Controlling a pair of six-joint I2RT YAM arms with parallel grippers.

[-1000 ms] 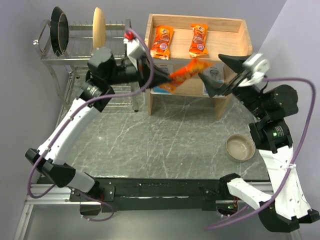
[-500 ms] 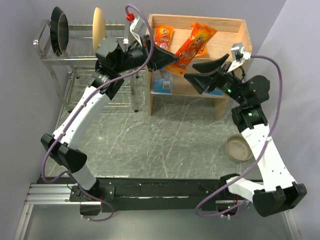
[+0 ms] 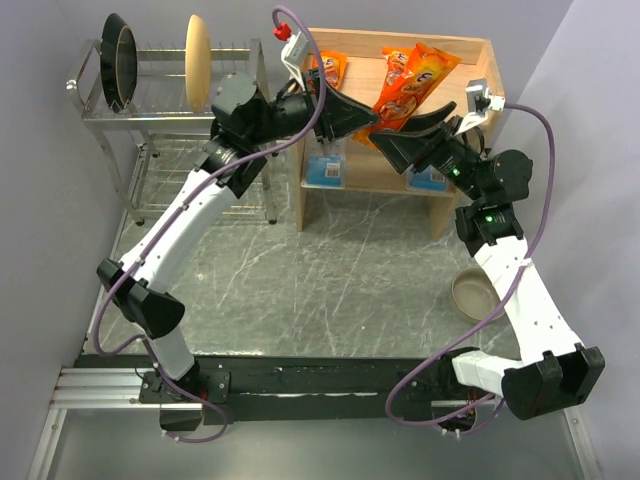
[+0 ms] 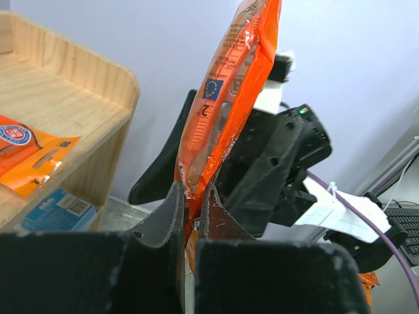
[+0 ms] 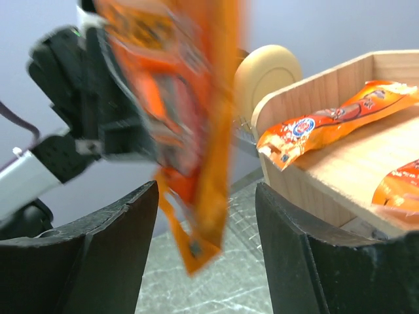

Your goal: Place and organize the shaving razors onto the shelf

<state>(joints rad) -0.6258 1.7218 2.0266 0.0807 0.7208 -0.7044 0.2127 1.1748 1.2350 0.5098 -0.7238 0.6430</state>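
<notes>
Left gripper (image 3: 368, 118) clenched on flat oblong orange plastic packet (image 3: 412, 82) | long axis ran up-right toward light wooden shelf (image 3: 470, 88) | right gripper (image 5: 206, 196) stood spread, straddling it.

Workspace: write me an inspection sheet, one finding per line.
Surface: grey marbled table.
Job's things: two orange packets lie on the shelf top; held packet in the air; two blue cards on the lower tier.
Clutter: bowl; dish rack with two plates.
Grippers: left gripper shut on held packet; right gripper open, straddling it.
Cables: purple cables loop along both arms.
Surroundings: plain walls.
</notes>
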